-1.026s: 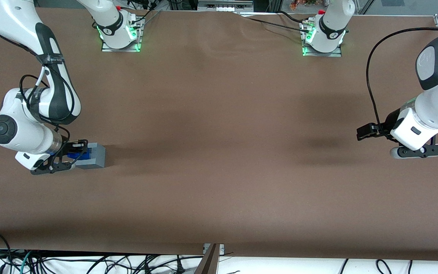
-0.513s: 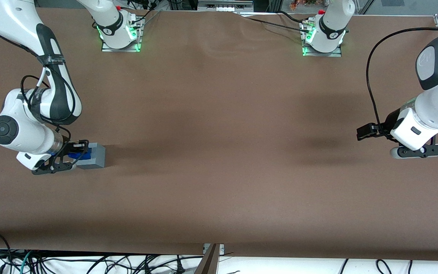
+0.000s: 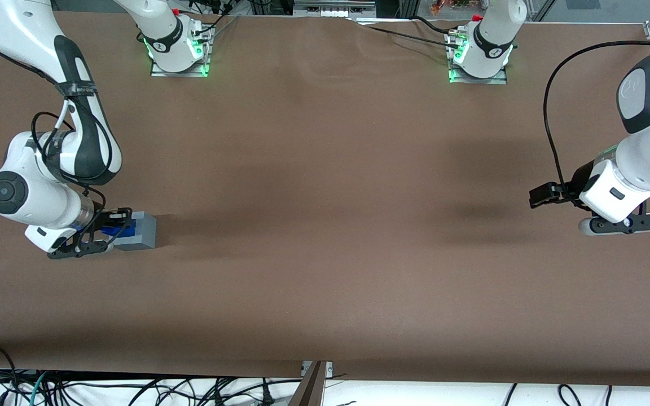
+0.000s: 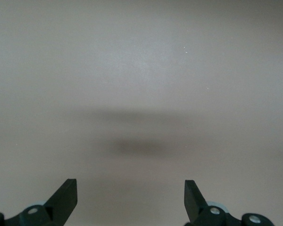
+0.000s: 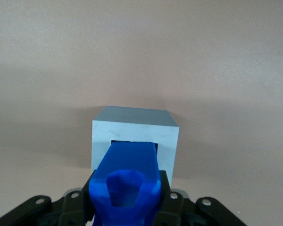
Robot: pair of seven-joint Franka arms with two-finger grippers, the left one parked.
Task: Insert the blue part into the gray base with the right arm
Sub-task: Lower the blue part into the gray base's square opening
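Since a moment ago my arm has hardly moved, and the blue part has gone no deeper into the gray base; the base itself has stayed in the same spot on the brown table, out at the working arm's end. The blue part stands upright, its long way running down from my gripper straight into the base. Its narrow end has just gone into the square hole in the face of the base that looks at my wrist, and its wide end, with a round hollow in it, points back at my camera. The base sits flat on the table with that open face turned to me. My gripper hangs well above the table, right over the base, closed snug on the wide end of the blue part, one black finger pressed on each side of it. My fingers are only as far apart as the blue part is wide, and I cannot tell if they touch the gray base
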